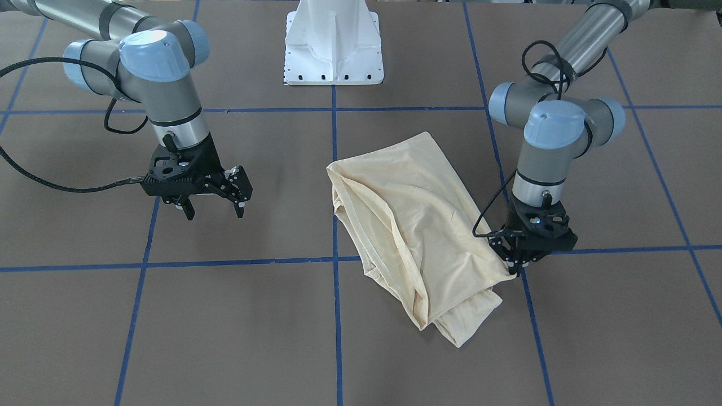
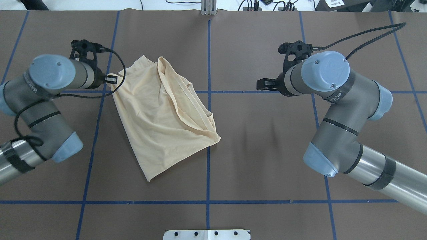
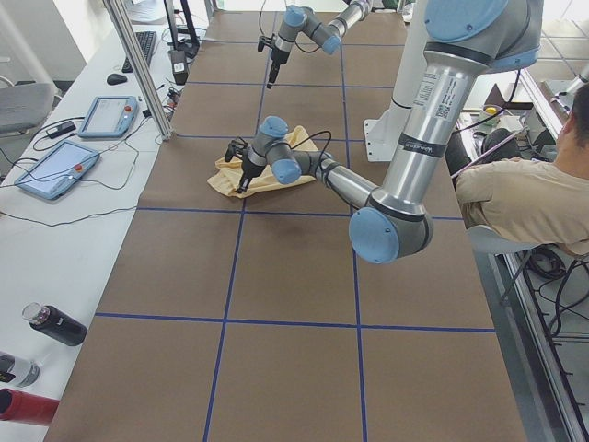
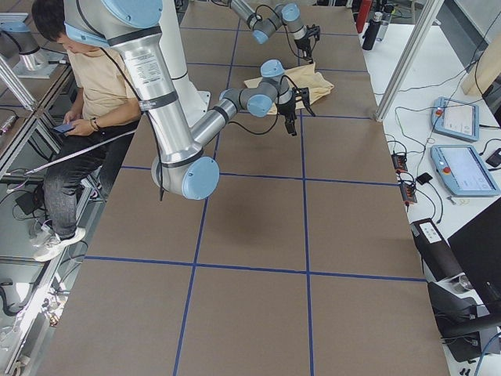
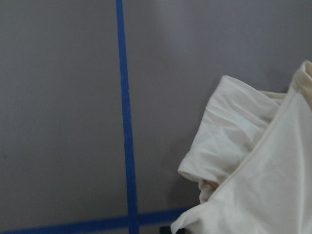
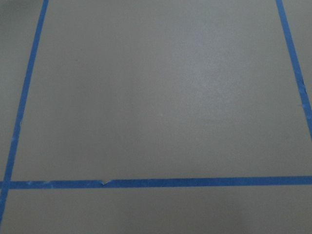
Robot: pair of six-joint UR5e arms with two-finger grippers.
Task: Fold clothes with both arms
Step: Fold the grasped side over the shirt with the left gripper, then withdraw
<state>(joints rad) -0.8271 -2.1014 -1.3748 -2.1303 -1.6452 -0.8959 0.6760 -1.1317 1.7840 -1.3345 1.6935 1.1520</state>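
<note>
The left gripper (image 1: pixel 517 265) looks pinched together on the edge of the shirt (image 1: pixel 406 220), which lies rumpled and roughly doubled on the table (image 1: pixel 242 327), on that arm's side. The right gripper (image 1: pixel 214 212) hangs wide open and empty, well apart from the cloth. No tidy fold shows, so most of the work seems left.

overhead: behind, downward | front: opposite, steep | both share T-shirt (image 1: pixel 406 214) | wrists: close-up

Thin matt cloth shirt (image 1: pixel 406 214), matt tbl cover (image 1: pixel 254 327), satin metal left arm (image 1: pixel 591 32)
</note>
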